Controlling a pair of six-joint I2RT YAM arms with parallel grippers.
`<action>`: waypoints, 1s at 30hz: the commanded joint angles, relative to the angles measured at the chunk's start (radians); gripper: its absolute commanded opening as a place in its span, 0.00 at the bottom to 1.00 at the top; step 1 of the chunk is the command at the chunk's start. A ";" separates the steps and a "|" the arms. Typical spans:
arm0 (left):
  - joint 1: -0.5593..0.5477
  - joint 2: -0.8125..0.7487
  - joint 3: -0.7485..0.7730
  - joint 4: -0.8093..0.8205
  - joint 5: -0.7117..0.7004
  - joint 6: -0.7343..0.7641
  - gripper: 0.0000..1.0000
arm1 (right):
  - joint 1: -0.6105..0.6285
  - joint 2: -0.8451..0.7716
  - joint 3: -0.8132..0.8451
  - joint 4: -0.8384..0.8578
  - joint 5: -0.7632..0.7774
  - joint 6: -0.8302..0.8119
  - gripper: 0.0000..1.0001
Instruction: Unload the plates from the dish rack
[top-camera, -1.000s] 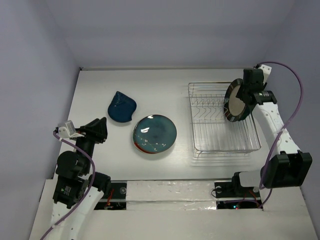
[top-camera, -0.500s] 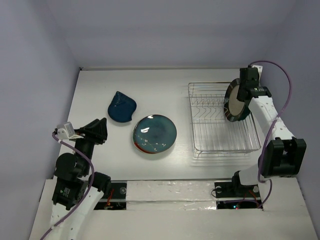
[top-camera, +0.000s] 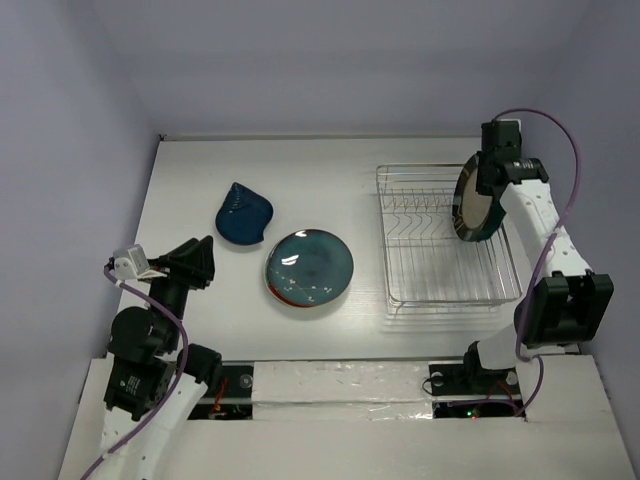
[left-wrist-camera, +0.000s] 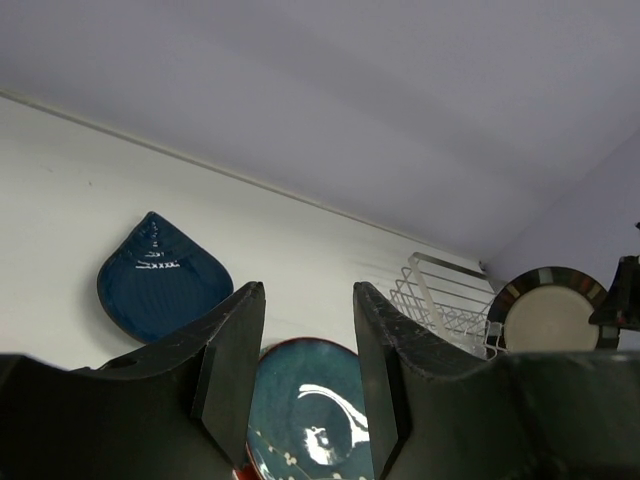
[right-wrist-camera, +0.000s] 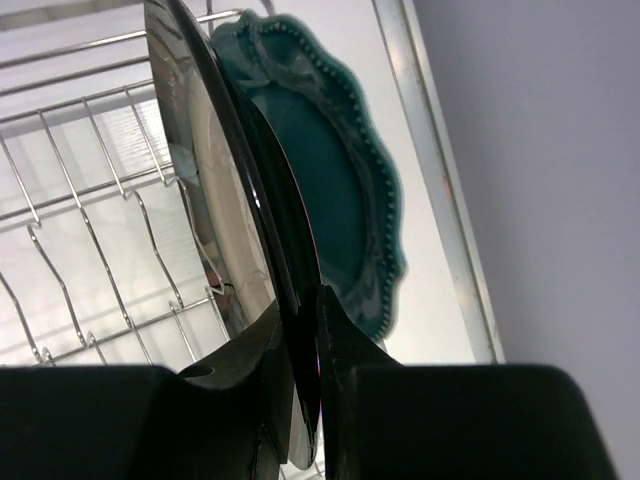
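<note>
Two plates (top-camera: 309, 268) flat left of dish rack (top-camera: 440, 272). With right gripper (top-camera: 486, 180), clamps rim of upright beige-centred plate (top-camera: 468, 205) at rack's far right; holds left gripper (left-wrist-camera: 307, 295) parted, near left.

We see a dark blue shell-shaped plate (top-camera: 243, 216), a teal round plate (top-camera: 309, 269) edged red (white flecks too), a beige-centred plate (top-camera: 473, 200) rimmed in dark striped bands, a teal beaded plate (right-wrist-camera: 330, 180) and a chrome dish rack (top-camera: 440, 272).

A white table (top-camera: 300, 170) stands enclosed by pale lavender walls (top-camera: 350, 70) on three sides.
</note>
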 joint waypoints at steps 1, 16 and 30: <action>-0.007 -0.007 0.002 0.039 0.004 0.000 0.38 | 0.007 -0.099 0.154 0.047 0.041 -0.006 0.00; -0.007 -0.004 0.001 0.036 0.004 -0.004 0.38 | 0.076 -0.309 0.149 0.054 -0.336 0.282 0.00; -0.007 0.016 0.002 0.026 0.004 -0.006 0.36 | 0.446 -0.326 -0.319 0.622 -0.746 0.713 0.00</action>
